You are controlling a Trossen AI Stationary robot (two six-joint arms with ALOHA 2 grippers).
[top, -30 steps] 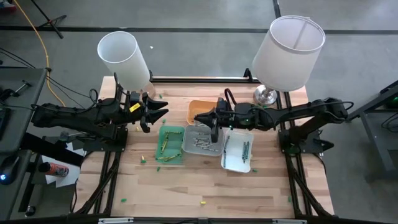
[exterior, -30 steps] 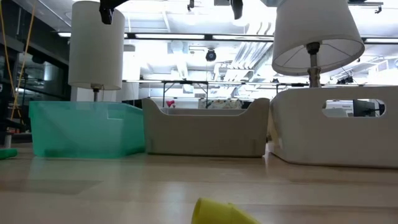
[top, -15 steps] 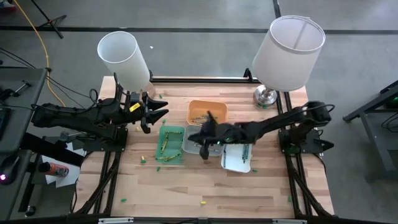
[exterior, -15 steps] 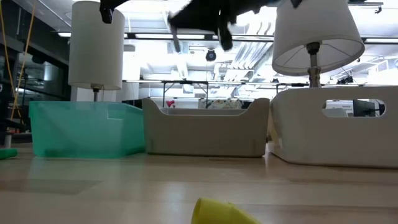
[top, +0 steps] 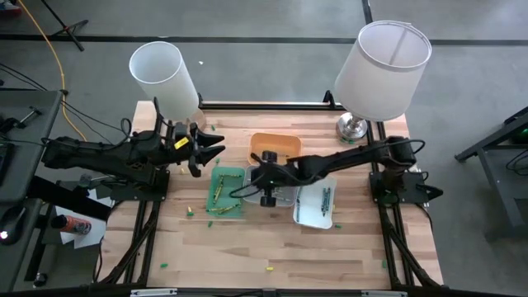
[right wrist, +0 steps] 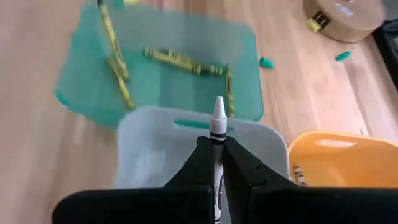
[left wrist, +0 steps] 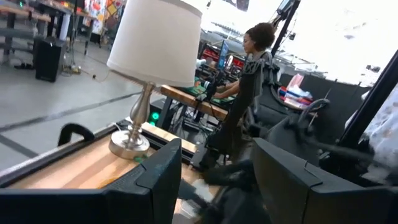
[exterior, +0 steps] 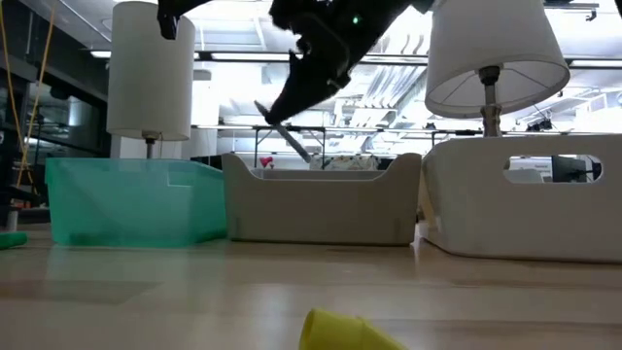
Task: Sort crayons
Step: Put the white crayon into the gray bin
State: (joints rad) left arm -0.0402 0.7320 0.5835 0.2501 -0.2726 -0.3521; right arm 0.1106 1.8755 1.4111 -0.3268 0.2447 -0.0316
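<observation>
Table edge nearest the low camera: a stubby yellow crayon piece (exterior: 340,331) lies on the pale wooden table (top: 330,247), at about 6 o'clock from the trays.

Tray group, mid-table: a translucent green plastic tray (top: 227,191) holding several yellow-green crayons (right wrist: 180,60); at its 3 o'clock, touching or just beside it, a translucent grey plastic tray (exterior: 321,204); further toward 3 o'clock, a white plastic tray (top: 315,206) containing dark teal crayons (top: 325,198). An orange plastic tray (top: 275,147) sits at 12 o'clock from the grey one.

Right gripper (top: 266,177): positioned above the grey tray, near the edge it shares with the green tray. Its fingers (right wrist: 239,165) are pressed together, pinching a grey-white crayon with a dark-printed wrapper (right wrist: 216,121); the crayon's pointed tip projects ahead of the fingertips.

Loose crayon bits lie on the table around 7 o'clock of the green tray.

Left gripper (top: 210,148): raised, at about 10 o'clock from the green tray, fingers spread, nothing between them.

Far side of table: a cylindrical white lampshade (top: 163,78) at 11 o'clock and a tapered white lampshade on a chrome base (top: 382,68) at 1 o'clock.

Beyond the table, a person (left wrist: 252,81) stands at a bench.
</observation>
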